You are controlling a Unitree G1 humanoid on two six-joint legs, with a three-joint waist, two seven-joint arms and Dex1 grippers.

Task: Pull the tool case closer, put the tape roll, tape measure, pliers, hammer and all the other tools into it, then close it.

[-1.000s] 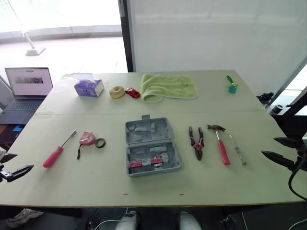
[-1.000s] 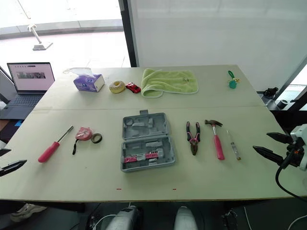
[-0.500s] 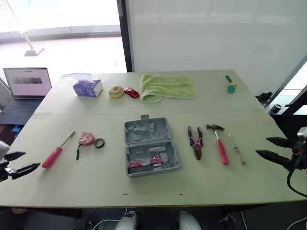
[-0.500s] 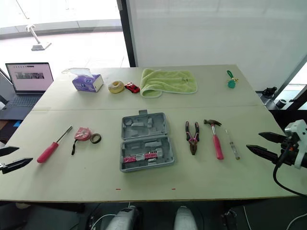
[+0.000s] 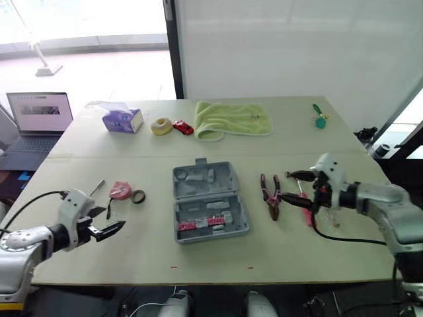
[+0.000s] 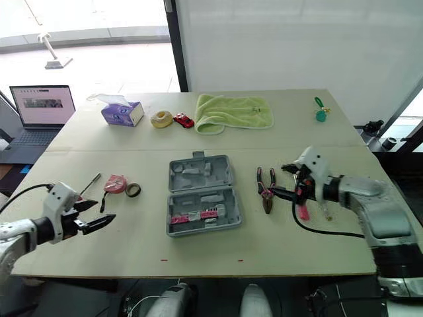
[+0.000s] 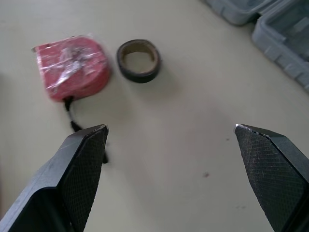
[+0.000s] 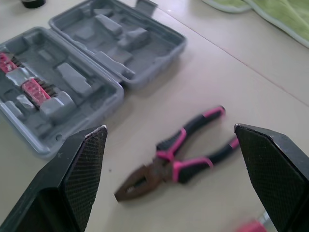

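now hovering wide with the left pincer [image 7: 171, 129] over bare table [image 5: 132, 165], near the red tape measure [image 7: 72, 65] and black tape roll [image 7: 139, 60]. wide too with the right pincer [image 8: 171, 128], above the pink-handled pliers [image 8: 178, 162], beside the open grey tool case [image 5: 208, 201] at mid-table.

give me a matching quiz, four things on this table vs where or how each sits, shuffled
1 tool case
2 pliers
3 tape roll
4 towel

A beside the red tape measure
B lying open
C green, beyond the case
D pink handles, right of the case

Pairs: 1-B, 2-D, 3-A, 4-C
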